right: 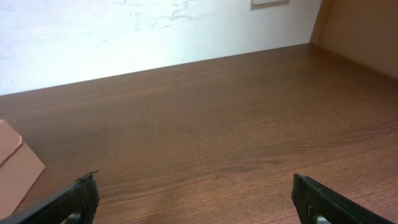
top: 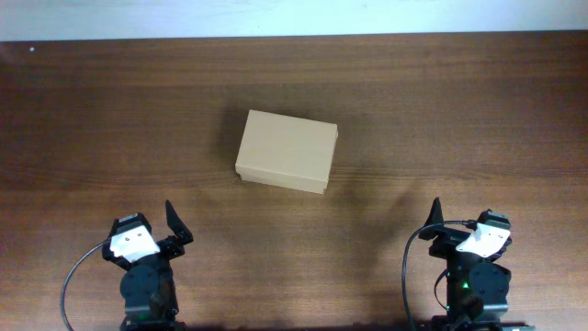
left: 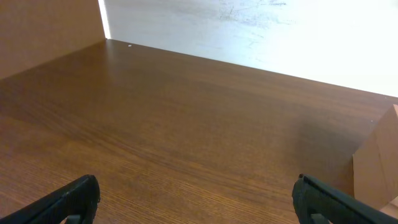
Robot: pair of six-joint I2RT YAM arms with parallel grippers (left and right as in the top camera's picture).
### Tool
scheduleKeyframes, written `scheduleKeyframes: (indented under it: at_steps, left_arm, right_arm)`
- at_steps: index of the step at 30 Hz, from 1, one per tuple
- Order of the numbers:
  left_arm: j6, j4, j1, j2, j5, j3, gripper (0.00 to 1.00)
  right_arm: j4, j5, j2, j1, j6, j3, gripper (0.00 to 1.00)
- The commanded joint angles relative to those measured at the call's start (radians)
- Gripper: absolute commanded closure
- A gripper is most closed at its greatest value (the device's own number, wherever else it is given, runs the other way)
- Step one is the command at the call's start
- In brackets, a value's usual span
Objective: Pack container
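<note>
Centrally, container [top: 286, 151] flat, lid closed, long axis left-right, slightly skewed.

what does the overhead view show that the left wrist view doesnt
Only overhead: the whole container, closed, and the right gripper. Only left wrist: a brown side panel standing at the far left of the wooden table. Both: the table, at least a corner of the container, and the left gripper, open and empty.
</note>
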Motion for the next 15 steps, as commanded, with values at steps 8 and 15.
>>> scheduleKeyframes:
  at_steps: [8, 15]
  left_arm:
    - [-0.002, -0.005, 0.004, -0.006, -0.010, -0.002, 0.00]
    - [-0.002, -0.005, 0.004, -0.006, -0.010, -0.002, 0.00]
  right_arm:
    - [0.002, 0.013, -0.010, -0.007, 0.008, -0.007, 0.01]
    - [0.002, 0.013, -0.010, -0.007, 0.008, -0.007, 0.01]
